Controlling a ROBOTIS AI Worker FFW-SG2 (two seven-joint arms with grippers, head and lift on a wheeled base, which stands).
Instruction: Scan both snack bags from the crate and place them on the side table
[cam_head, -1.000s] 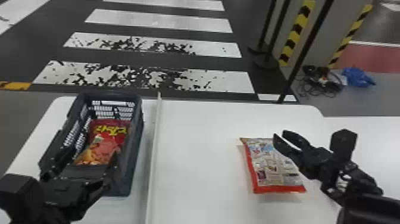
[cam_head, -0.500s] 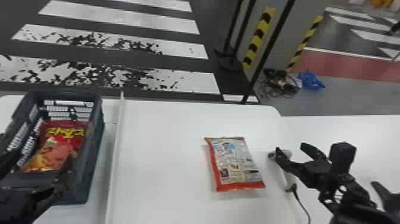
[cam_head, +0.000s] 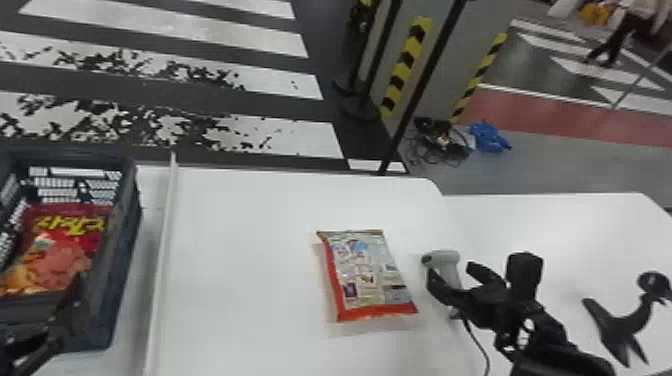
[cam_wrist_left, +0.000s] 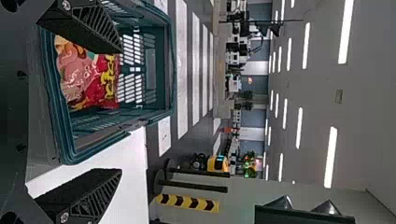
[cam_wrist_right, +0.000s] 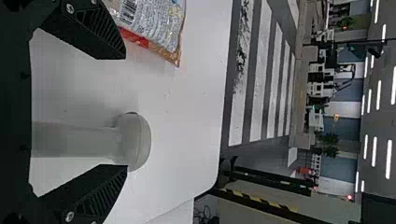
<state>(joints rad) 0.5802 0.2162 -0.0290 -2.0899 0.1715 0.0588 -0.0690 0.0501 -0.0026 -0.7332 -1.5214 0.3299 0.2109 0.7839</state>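
Both spread wide and empty, left claw (cam_head: 65, 316) near the crate (cam_head: 126, 235), right claw (cam_head: 449, 270) by the scanner (cam_head: 446, 258)

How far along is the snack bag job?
Done: one bag is out of the crate, lying on the white table; its scan I can't confirm. In hand: nothing; the right tool is open around the scanner, the left tool open at the crate. Remaining: the second bag, inside the crate, and likely both placements on the apparent side table.

A hand could cross the bench (cam_head: 240, 260) between divider (cam_head: 162, 260) and snack bag (cam_head: 367, 275), but right of the bag the scanner (cam_head: 448, 260) obstructs.
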